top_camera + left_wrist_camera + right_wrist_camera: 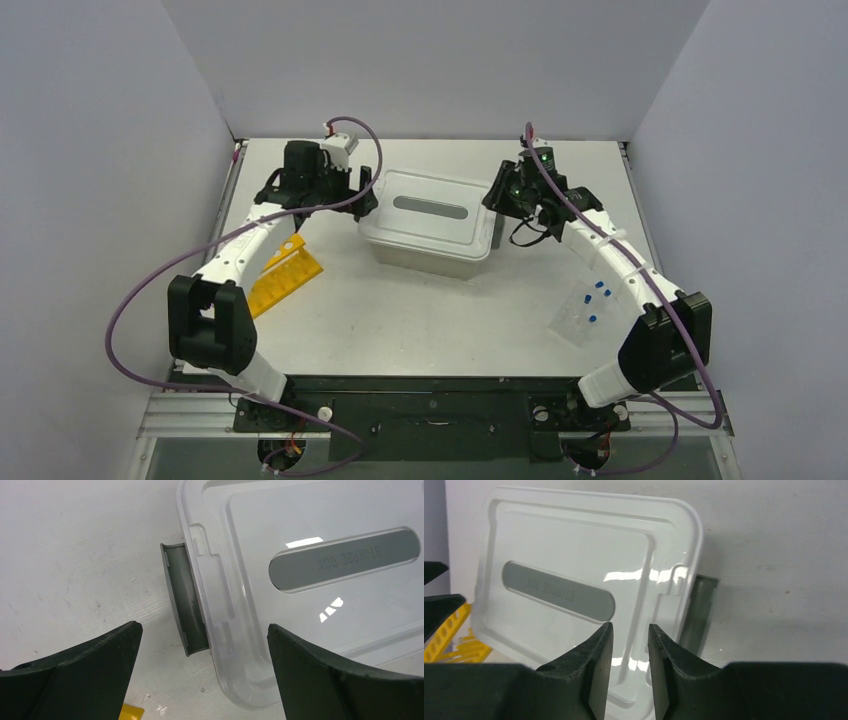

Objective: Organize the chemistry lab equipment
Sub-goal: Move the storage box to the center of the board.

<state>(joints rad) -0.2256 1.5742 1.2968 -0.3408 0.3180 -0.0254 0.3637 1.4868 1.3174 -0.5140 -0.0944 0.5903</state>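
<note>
A: Now, where is the equipment?
B: Yellow rack (285,272) front-left of box (430,258); blue caps (592,303) front-right.
A: Arms?
B: Both extended over the lid (410,228). Left gripper (202,630) wide above the latch (185,600); right gripper (630,630) narrow, holding nothing.

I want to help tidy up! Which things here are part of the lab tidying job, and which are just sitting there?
For the job:
yellow tube rack
blue-capped clear vials

Also for the job, not just sitting there:
storage box
white lid on it
grey side latch
</note>
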